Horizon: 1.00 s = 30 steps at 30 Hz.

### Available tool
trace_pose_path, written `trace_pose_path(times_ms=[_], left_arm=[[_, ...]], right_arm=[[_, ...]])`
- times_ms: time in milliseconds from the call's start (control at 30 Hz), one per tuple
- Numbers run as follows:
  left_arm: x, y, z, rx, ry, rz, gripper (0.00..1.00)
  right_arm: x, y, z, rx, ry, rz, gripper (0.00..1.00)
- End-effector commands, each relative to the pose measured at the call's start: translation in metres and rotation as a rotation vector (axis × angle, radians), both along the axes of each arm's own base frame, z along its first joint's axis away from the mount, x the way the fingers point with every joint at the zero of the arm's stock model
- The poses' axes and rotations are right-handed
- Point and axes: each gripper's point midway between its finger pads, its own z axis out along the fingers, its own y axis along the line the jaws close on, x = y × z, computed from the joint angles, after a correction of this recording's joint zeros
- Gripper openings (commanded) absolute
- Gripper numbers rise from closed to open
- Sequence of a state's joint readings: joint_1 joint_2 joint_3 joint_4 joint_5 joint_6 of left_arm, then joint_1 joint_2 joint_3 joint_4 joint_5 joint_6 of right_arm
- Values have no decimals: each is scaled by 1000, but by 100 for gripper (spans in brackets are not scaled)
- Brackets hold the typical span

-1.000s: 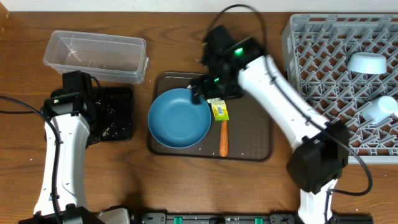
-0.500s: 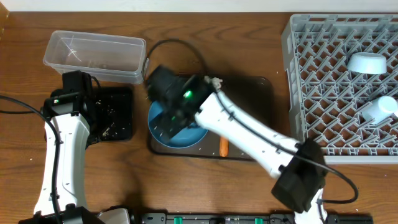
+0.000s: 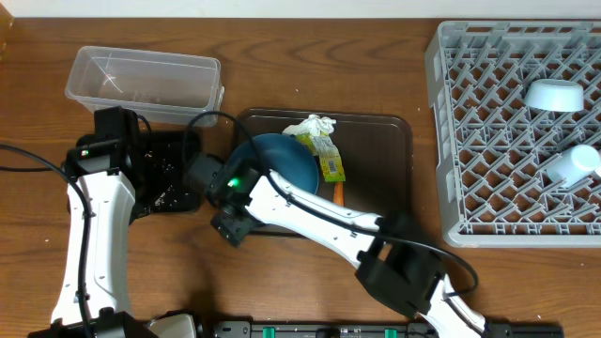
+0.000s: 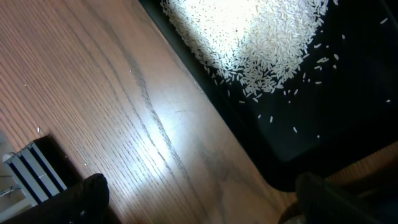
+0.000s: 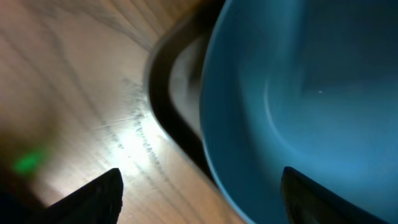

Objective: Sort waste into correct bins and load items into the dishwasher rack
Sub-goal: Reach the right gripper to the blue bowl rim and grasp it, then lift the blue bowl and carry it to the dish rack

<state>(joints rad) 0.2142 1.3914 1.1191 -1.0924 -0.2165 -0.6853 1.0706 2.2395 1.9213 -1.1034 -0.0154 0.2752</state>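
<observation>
Dropping the right gripper [image 5: 202,177] at the near left rim of the dark blue dish [image 3: 286,160], after sweeping it within a second from the dish's far right side, beside the snack wrapper [image 3: 331,165], clean across to this corner of the brown serving tray [image 3: 380,178]. Straddling the rim with the jaws standing well apart, one finger over the bare table [image 3: 282,56], the other over the dish's hollow. Gripping nothing yet, going by the wrist view. Leaving the dish unmoved since a second ago, on the left half of the brown tray. Reading this as lining up a pinch on the rim, for carrying the dish over to the dishwasher rack [image 3: 488,122].

Moving outward: finding the carrot [image 3: 338,194] and the wrapper unshifted just right of the dish, and now seeing the crumpled tissue [image 3: 310,127] at the tray's far edge, uncovered by the arm's leaving. Counting three pieces of waste waiting there unsorted.

Keeping the left gripper [image 4: 199,186] unmoved, jaws spread wide and empty, hanging over the edge of the black tray [image 3: 178,150], with the rice [image 4: 249,37] lying heaped inside. Passing the clear tub [image 3: 146,56] just beyond, contents too faint for telling. Ending at the rack on the far right, already carrying the light blue bowl [image 3: 554,94] and the white cup [image 3: 575,164].
</observation>
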Motion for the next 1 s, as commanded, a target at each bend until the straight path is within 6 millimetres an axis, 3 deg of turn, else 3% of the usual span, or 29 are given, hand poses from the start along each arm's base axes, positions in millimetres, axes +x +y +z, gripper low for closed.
trace_pose_path(times_ms=[0, 167, 867, 967], left_arm=[[2, 4, 5, 14, -13, 21, 99], [2, 4, 5, 14, -13, 21, 99], [2, 4, 5, 14, -13, 21, 99], [2, 4, 5, 14, -13, 21, 99]], right_arm=[[2, -3, -13, -34, -8, -26, 71], [2, -4, -22, -51, 0, -27, 49], [8, -9, -29, -75, -29, -53, 39], [6, -12, -34, -83, -23, -69, 28]])
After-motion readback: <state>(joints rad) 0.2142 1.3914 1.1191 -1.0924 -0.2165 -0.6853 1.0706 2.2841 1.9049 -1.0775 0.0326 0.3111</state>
